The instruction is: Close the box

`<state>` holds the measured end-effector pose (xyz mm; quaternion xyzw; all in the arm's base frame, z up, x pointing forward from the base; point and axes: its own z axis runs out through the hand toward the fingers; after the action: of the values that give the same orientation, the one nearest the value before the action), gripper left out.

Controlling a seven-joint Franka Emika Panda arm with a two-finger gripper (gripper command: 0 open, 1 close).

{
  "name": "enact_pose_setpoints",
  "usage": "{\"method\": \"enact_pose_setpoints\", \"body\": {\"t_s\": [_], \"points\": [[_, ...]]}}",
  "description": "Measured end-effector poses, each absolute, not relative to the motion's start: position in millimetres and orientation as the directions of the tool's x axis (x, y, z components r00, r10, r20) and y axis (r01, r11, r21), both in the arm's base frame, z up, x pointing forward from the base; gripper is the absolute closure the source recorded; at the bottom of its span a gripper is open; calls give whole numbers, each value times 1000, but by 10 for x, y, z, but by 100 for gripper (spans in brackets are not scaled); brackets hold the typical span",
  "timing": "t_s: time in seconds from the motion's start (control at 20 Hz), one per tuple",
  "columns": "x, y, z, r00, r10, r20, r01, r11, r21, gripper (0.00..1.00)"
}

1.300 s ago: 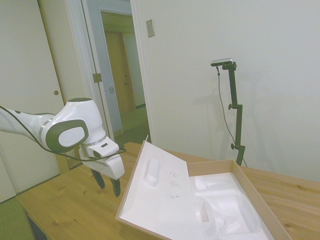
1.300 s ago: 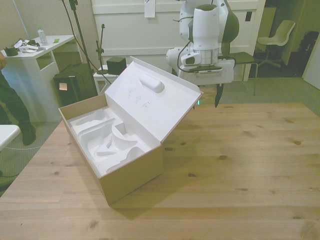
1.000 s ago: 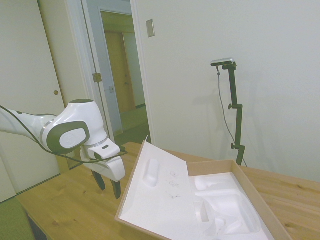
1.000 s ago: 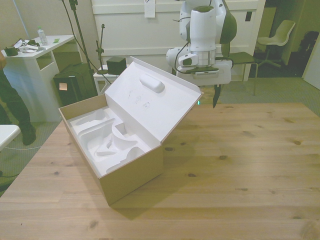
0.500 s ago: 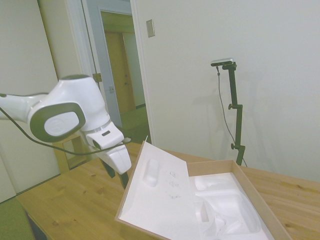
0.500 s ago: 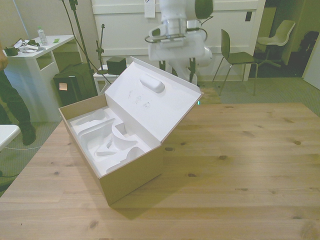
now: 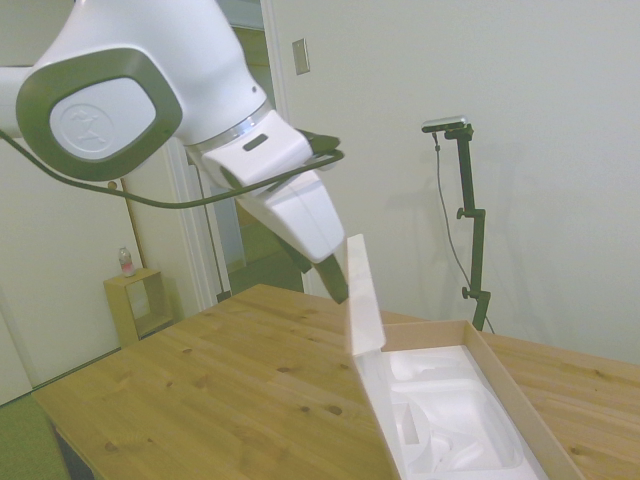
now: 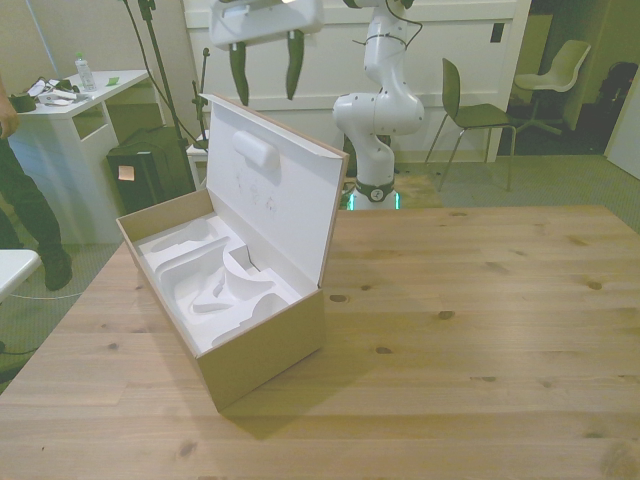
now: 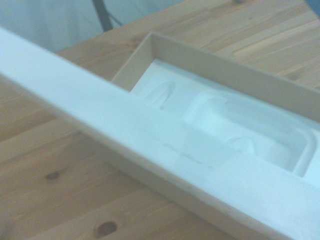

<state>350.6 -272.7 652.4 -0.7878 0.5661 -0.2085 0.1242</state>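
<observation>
The box (image 8: 250,345) sits on the wooden table (image 8: 480,330), toward the front view's left, with its long side running at an angle to the table's near edge. Its lid (image 8: 275,190) stands nearly upright on its hinge, white inner face turned toward the open tray, with a raised oblong bump high on that face. Inside the tray the white foam lining (image 8: 215,275) shows several moulded hollows.

The gripper (image 8: 265,65) hangs above the lid's top edge, close to it but apart in the front view. Its two dark fingers (image 8: 238,72) point down and are spread, with clear space between them and nothing held. In the side view the white arm (image 7: 140,85) fills the upper left and the gripper's lower part (image 7: 330,278) lies just behind the lid (image 7: 363,295); whether it touches the cardboard there I cannot tell.

The wrist view looks down along the lid's edge (image 9: 150,150), a pale blurred band crossing the picture, with the foam hollows (image 9: 235,125) and the bare table (image 9: 45,190) on either side of it.

At the front view's left edge a person (image 8: 20,200) in dark trousers stands beside a white side table (image 8: 70,110).
</observation>
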Motion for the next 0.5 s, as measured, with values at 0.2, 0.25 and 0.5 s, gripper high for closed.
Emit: {"method": "enact_pose_setpoints", "body": {"t_s": [0.2,0.25,0.5], "points": [[3677,-3343,6324,226,-964,137,-864,-264,-428,0],[3727,-3438,6287,226,-965,131,-868,-261,-423,0],[3923,-3196,6393,297,-946,127,-855,-323,-406,0]]}}
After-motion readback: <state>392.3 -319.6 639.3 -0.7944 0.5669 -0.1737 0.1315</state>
